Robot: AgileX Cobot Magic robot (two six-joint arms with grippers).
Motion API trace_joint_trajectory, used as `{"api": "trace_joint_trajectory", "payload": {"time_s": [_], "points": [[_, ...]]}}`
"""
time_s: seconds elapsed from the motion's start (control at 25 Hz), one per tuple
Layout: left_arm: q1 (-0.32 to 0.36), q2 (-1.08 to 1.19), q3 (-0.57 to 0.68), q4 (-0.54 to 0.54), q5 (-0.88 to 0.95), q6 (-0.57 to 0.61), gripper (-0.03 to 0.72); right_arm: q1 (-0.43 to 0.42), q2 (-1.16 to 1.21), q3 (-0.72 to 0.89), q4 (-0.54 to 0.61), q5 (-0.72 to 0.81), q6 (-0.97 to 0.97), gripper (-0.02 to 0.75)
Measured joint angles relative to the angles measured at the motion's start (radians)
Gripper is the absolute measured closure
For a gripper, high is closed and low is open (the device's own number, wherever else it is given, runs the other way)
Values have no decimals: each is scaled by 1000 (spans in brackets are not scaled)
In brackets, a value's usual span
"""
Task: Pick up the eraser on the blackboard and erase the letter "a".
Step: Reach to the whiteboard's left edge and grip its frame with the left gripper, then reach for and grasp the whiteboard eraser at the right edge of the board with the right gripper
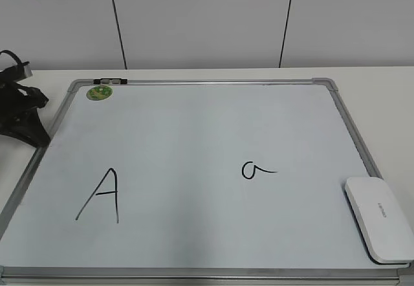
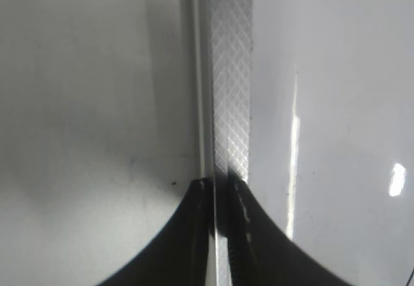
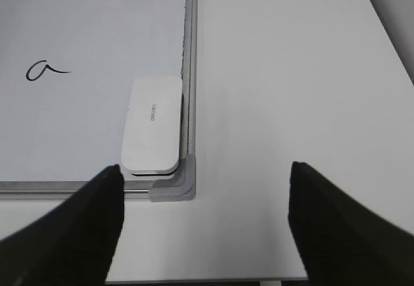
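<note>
I find the eraser (image 3: 152, 123) in the blackboard (image 3: 97, 33) corner nearest my right gripper (image 3: 204, 224), ahead and slightly left, long axis along the frame; jaws spread, empty.

Matte black left gripper (image 1: 22, 114), angular, with a black cable looping above. The right gripper's (image 3: 204, 224) two fingers (image 3: 71, 234) are broad, black and tapered.

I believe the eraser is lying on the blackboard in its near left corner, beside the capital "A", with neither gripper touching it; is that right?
Not quite: the eraser lies in the blackboard's near right corner, nearer the letter "a" than the capital "A", as the exterior view shows. The rest holds: the right gripper hangs open short of it, and the left gripper sits at the board's left frame.
</note>
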Motion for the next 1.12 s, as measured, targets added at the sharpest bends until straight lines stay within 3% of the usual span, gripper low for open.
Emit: {"api": "trace_joint_trajectory", "payload": {"time_s": [0.48,0.84,1.12], "points": [[0,0,-1,2,2,0,655,0,526,-294,-93,-61,-46,151],[0,0,-1,2,2,0,655,0,895,-430,101,34,-48,151],[0,0,-1,2,2,0,655,6,1181,-432,122,8,-56,151]]}}
